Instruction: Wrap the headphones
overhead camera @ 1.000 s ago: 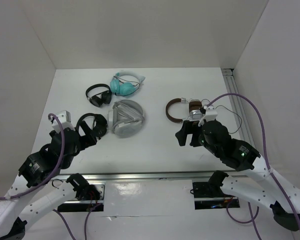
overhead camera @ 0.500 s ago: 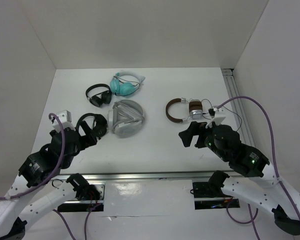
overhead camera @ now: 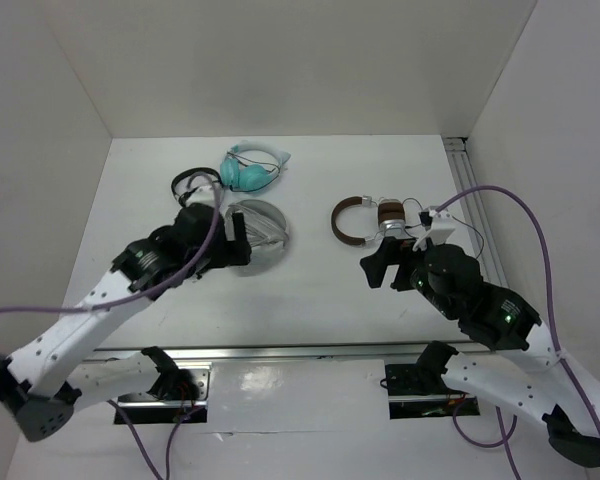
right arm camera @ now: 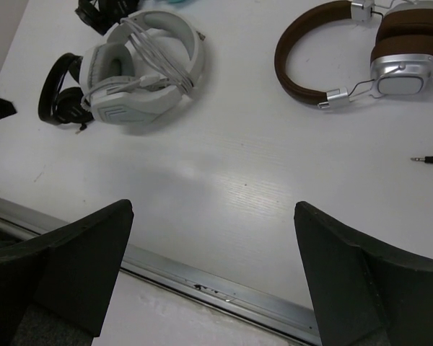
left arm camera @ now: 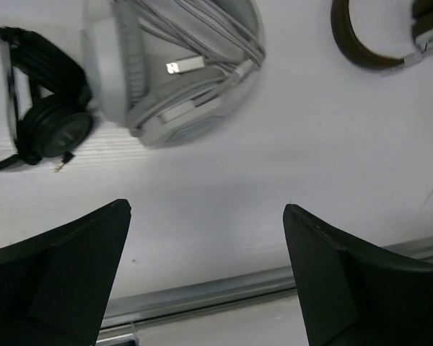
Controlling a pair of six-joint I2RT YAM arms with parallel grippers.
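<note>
Wide open and holding nothing: left claw (left arm camera: 206, 216), right claw (right arm camera: 213, 209). Headphones (overhead camera: 385, 217) flat by the right edge of the tabletop (overhead camera: 310, 290). Could snag the thin cable (right arm camera: 427, 159) or grab the white pair (right arm camera: 141, 68) by mistake

Looking at a robotics lab test cell. Seeing plain white walls (overhead camera: 280, 60) boxing in a white table (overhead camera: 310, 290), aluminium rail (overhead camera: 280, 351) running along the near edge, left arm (overhead camera: 80, 320) and right arm (overhead camera: 480, 305) reaching over it, purple cables (overhead camera: 528, 260) trailing off both.
</note>
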